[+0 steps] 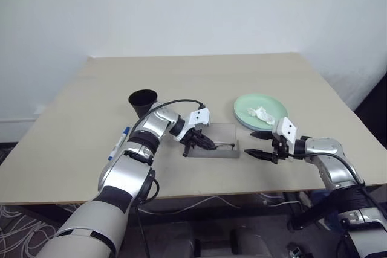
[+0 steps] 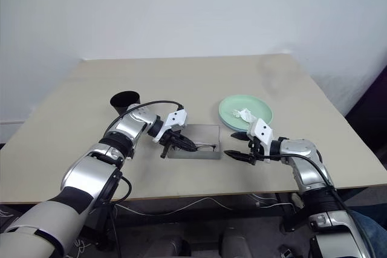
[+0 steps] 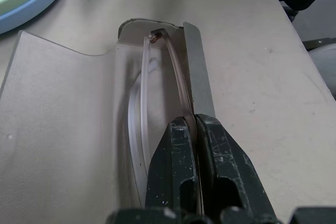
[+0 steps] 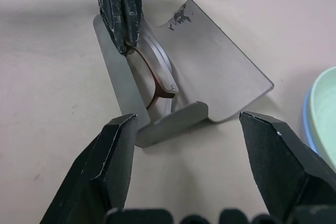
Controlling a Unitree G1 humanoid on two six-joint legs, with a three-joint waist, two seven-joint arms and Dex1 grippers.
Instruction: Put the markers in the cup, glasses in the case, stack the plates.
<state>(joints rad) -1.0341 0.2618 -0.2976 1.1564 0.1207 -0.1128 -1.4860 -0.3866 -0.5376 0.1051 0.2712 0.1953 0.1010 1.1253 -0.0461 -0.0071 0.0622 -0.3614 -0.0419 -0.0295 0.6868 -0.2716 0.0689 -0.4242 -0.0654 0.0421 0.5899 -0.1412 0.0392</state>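
The grey case (image 1: 222, 132) lies open near the table's front edge. The glasses (image 3: 176, 77) rest inside its tray, and my left gripper (image 3: 195, 125) is shut on their frame at one end. My right gripper (image 4: 189, 119) hangs open just right of the case with nothing between its fingers. The black cup (image 1: 143, 99) stands upright to the left of the case. A marker (image 1: 119, 143) with a blue cap lies on the table in front of the cup, beside my left forearm. The mint green plate (image 1: 245, 106) sits on the light blue plate (image 3: 31, 11).
A crumpled white tissue (image 1: 261, 114) lies on the green plate. The case's lid (image 4: 220, 77) stands tilted up on the far side. The table's front edge (image 1: 242, 190) runs close below both grippers.
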